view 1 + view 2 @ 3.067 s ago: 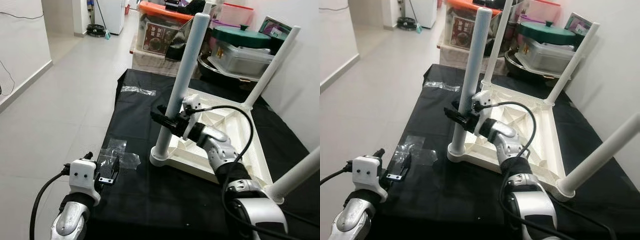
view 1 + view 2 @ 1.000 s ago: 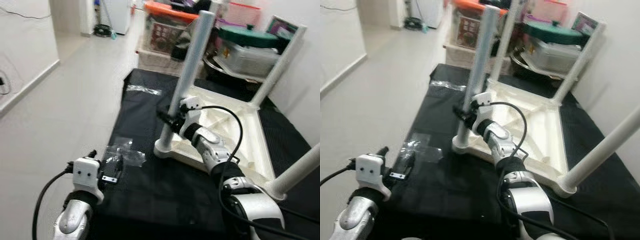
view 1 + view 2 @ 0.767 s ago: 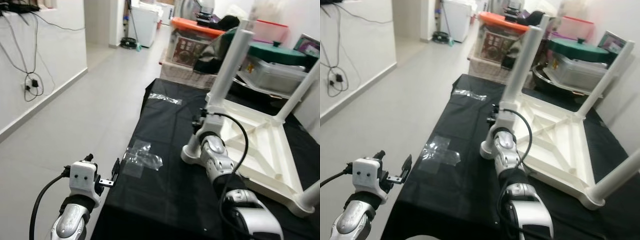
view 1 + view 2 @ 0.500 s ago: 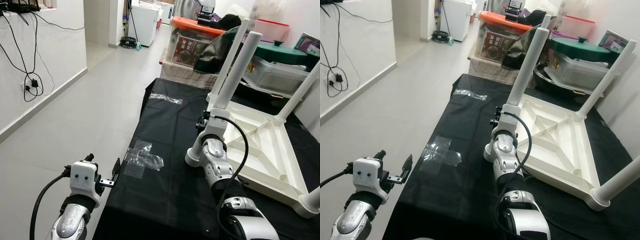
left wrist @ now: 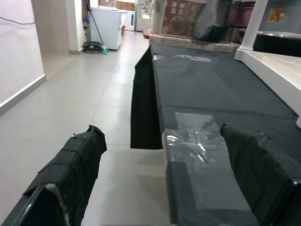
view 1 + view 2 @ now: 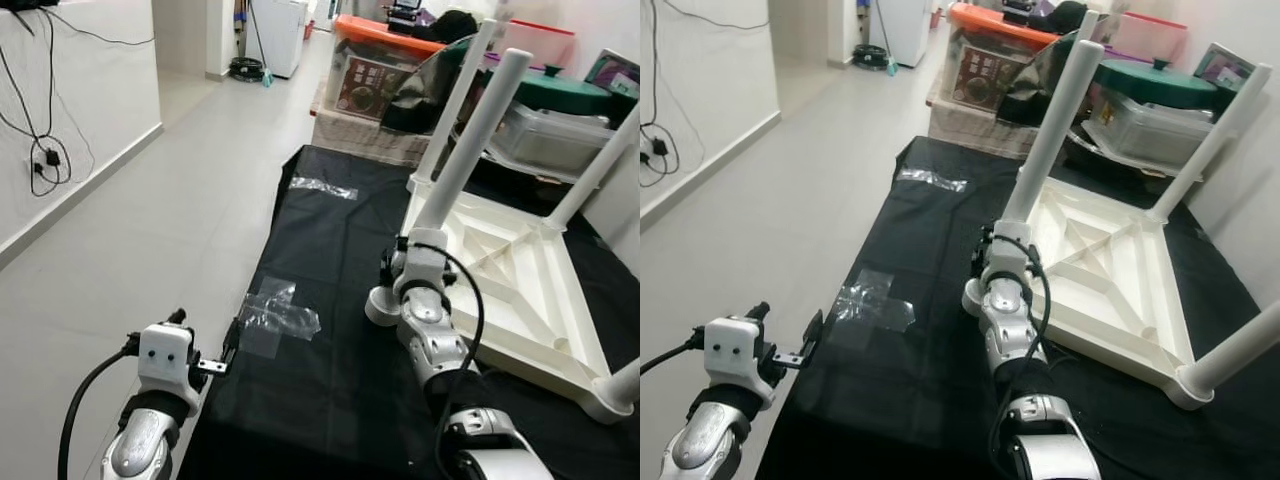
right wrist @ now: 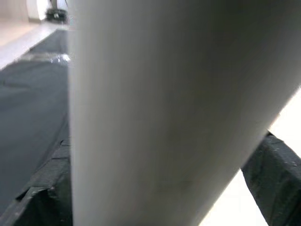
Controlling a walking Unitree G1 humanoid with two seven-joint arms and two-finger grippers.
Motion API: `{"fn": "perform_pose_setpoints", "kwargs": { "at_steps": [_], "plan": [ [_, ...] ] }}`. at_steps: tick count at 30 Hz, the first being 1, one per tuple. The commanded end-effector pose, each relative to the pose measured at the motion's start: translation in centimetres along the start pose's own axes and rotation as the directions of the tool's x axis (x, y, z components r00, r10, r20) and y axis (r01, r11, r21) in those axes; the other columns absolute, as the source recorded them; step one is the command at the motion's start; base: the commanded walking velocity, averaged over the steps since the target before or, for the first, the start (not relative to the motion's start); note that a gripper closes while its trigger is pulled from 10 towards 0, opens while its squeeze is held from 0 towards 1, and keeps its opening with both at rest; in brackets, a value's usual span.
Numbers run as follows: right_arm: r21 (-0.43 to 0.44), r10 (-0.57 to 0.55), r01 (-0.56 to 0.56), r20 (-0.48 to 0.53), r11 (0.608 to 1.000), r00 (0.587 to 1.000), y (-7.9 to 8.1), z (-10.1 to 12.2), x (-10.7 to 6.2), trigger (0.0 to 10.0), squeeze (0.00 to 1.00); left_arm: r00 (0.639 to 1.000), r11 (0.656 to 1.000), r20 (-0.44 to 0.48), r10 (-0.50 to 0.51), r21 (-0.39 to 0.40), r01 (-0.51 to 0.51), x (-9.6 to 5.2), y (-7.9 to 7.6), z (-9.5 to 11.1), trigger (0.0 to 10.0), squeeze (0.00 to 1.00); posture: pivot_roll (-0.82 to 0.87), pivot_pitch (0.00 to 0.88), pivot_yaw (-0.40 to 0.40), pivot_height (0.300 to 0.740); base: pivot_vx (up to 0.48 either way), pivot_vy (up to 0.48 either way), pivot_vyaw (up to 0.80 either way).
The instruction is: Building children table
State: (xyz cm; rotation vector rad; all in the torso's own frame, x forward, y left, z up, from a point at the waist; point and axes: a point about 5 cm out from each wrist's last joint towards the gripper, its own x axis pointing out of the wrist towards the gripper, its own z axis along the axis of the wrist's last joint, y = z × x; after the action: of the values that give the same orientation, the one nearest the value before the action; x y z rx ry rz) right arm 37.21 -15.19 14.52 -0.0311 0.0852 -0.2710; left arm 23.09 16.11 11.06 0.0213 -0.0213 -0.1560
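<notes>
Table (image 6: 520, 280): one, white plastic, upside down on the black-covered desk (image 6: 320, 240), toward its right half.
Legs: four counted, all pointing up; near-left leg (image 6: 465, 150) tallest in the eye views; a second (image 6: 455, 95) behind it at the far-left corner; a third (image 6: 600, 165) at the far right; a fourth (image 6: 625, 382) cut off at the near-right edge.
Right tool (image 6: 1002, 238): at the lower part of the near-left leg, just above its socket; black fingers (image 7: 275, 176) on either side of the leg, open around it.
Right wrist view: leg as a broad white column very close, dark pads at both lower corners, desk cloth beyond.
Left tool (image 5: 164, 188): low at the desk's near-left corner, spread wide, holding nothing; one finger (image 5: 70, 169) over the floor, the other over the desk edge.
Left wrist view: crumpled clear plastic (image 5: 195, 141) between the fingers, lying on the cloth; a second clear piece (image 6: 322, 187) farther along the desk.
Plastic pieces: two counted.
Background: orange-lidded bin (image 6: 385, 55), green-lidded container (image 6: 555, 95), white appliance (image 6: 275, 30) at the far end of the tiled floor (image 6: 150, 200), cables on the left wall.
Writing: printed box label under the orange lid, text too small to read.
</notes>
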Motion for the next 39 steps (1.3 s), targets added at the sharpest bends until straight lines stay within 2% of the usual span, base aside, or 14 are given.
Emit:
{"fn": "perform_pose_setpoints", "kwargs": {
  "at_steps": [1,4,7,11,14,15,16,17,20,25,26,29,36,39],
  "plan": [
    [0.005,-0.032,0.032,-0.009,0.999,0.999,-0.8,-0.3,0.0,10.0,1.00,1.000,1.000,-0.010,-0.016,-0.012,0.015,-0.1,-0.4,-0.3,10.0,0.00,0.10,0.000,-0.190,0.740,0.000,0.000,0.00],
    [0.063,0.036,-0.043,0.107,0.997,0.994,-1.7,2.0,-1.8,10.0,1.00,1.000,1.000,-0.020,-0.012,-0.020,0.011,-0.3,-0.3,-0.4,10.0,0.00,0.06,0.000,-0.178,0.740,0.000,0.000,0.00],
    [0.045,0.100,-0.107,0.140,0.993,0.985,-2.2,2.2,-3.3,10.0,1.00,0.999,1.000,-0.049,0.001,0.011,0.000,-0.4,0.0,-0.8,10.0,0.00,0.05,0.000,-0.174,0.740,0.000,0.000,0.00],
    [0.011,0.190,-0.192,0.108,0.981,0.976,-2.6,1.5,-4.8,10.0,1.00,0.998,0.999,-0.063,0.022,0.026,-0.020,-0.6,0.3,-1.0,10.0,0.00,0.03,0.000,-0.166,0.740,0.000,0.000,0.00],
    [-0.037,0.336,-0.335,0.039,0.941,0.941,-2.1,1.1,-5.8,10.0,1.00,0.998,1.000,-0.060,0.021,0.012,-0.021,-0.6,0.3,-0.9,10.0,0.00,0.02,0.000,-0.160,0.740,0.000,0.000,0.00],
    [-0.054,0.374,-0.373,0.009,0.926,0.927,-1.8,1.0,-6.1,10.0,0.00,0.998,1.000,-0.061,0.021,0.012,-0.021,-0.6,0.3,-0.9,10.0,0.00,0.02,0.000,-0.160,0.740,0.000,0.000,0.00],
    [-0.054,0.374,-0.373,0.009,0.926,0.927,-1.8,1.0,-6.1,10.0,0.00,0.998,1.000,-0.061,0.021,0.012,-0.021,-0.6,0.3,-0.9,10.0,0.00,0.02,0.000,-0.160,0.740,0.000,0.000,0.00],
    [-0.047,0.382,-0.385,-0.060,0.922,0.922,-1.6,0.6,-6.1,10.0,0.00,0.998,1.000,-0.062,0.024,0.009,-0.023,-0.7,0.3,-0.9,10.0,0.00,0.02,0.000,-0.158,0.740,0.000,0.000,0.00],
    [-0.068,0.358,-0.359,-0.034,0.931,0.933,-1.8,1.1,-6.3,10.0,0.00,0.998,0.999,-0.062,0.031,0.009,-0.031,-0.6,0.4,-0.9,10.0,0.00,0.02,0.000,-0.158,0.740,0.000,0.000,0.00],
    [-0.045,0.349,-0.354,-0.099,0.934,0.932,-2.1,1.0,-6.2,10.0,0.00,0.996,0.998,-0.056,0.063,0.020,-0.062,-0.7,0.7,-0.7,10.0,0.00,0.02,0.000,-0.160,0.740,0.000,0.000,0.00],
    [-0.085,0.295,-0.305,-0.116,0.948,0.948,-2.7,0.8,-5.9,10.0,0.00,0.996,0.997,-0.054,0.069,0.026,-0.067,-0.7,0.8,-0.6,10.0,0.00,0.01,0.000,-0.157,0.740,0.000,0.000,0.00],
    [-0.068,0.281,-0.291,-0.130,0.954,0.951,-2.9,0.6,-5.7,10.0,0.00,0.996,0.997,-0.051,0.066,0.031,-0.065,-0.7,0.8,-0.6,10.0,0.00,0.01,0.000,-0.157,0.740,0.000,0.000,0.00],
    [-0.210,0.283,-0.276,0.006,0.938,0.959,-3.4,0.9,-5.9,10.0,0.00,0.996,0.996,-0.033,0.077,0.056,-0.075,-0.8,1.0,-0.2,10.0,0.00,0.02,0.000,-0.155,0.740,0.000,0.000,0.00],
    [-0.160,0.327,-0.313,0.072,0.936,0.942,-3.1,1.7,-6.2,10.0,0.00,0.996,0.995,-0.022,0.083,0.059,-0.082,-0.8,1.1,0.0,10.0,0.00,0.02,0.000,-0.153,0.740,0.000,0.000,0.00]
  ]
}}
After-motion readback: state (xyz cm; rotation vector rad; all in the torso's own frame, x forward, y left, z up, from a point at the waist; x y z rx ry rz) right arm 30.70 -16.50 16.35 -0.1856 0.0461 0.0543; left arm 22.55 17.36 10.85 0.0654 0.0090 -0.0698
